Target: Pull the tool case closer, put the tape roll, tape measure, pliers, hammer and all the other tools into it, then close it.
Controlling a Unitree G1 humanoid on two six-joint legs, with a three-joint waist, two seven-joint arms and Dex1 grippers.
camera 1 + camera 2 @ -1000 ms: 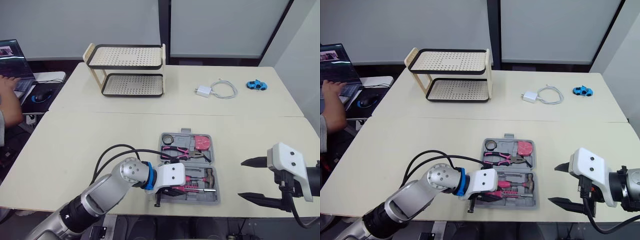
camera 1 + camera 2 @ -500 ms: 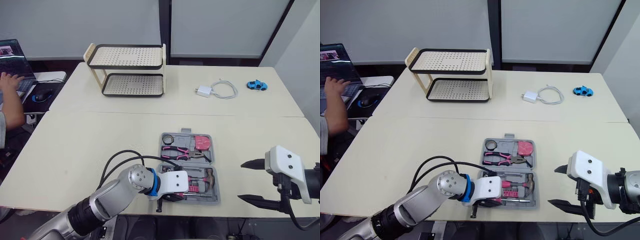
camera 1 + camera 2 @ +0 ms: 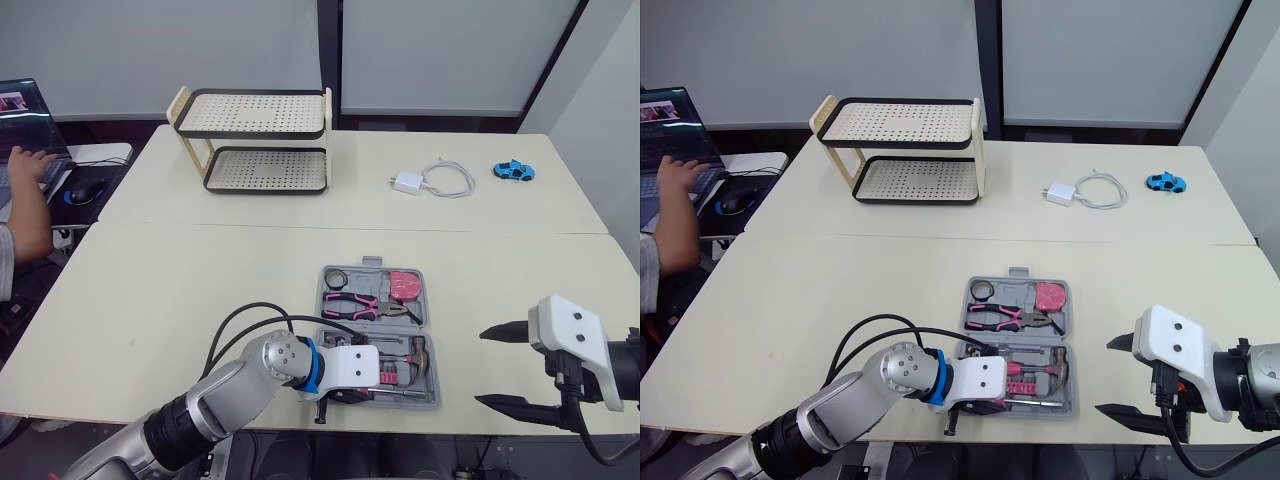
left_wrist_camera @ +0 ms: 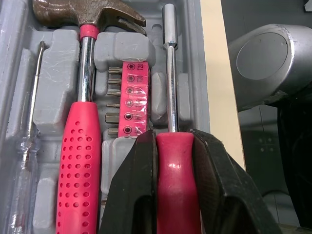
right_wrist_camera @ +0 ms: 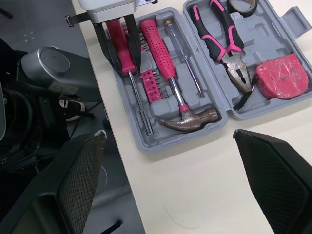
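Now | left end effector (image 4: 174, 142): clamped on the pink handle of the screwdriver (image 4: 169, 73), which is lined up with the tool case's (image 3: 430, 392) outermost groove | right end effector (image 3: 480, 367): fingers apart, beside the case | case: open near the bench's (image 3: 150, 290) front edge | hammer (image 4: 80, 141), pliers (image 5: 219, 39), tape measure (image 5: 282, 75), tape roll (image 5: 241, 4): inside the case.
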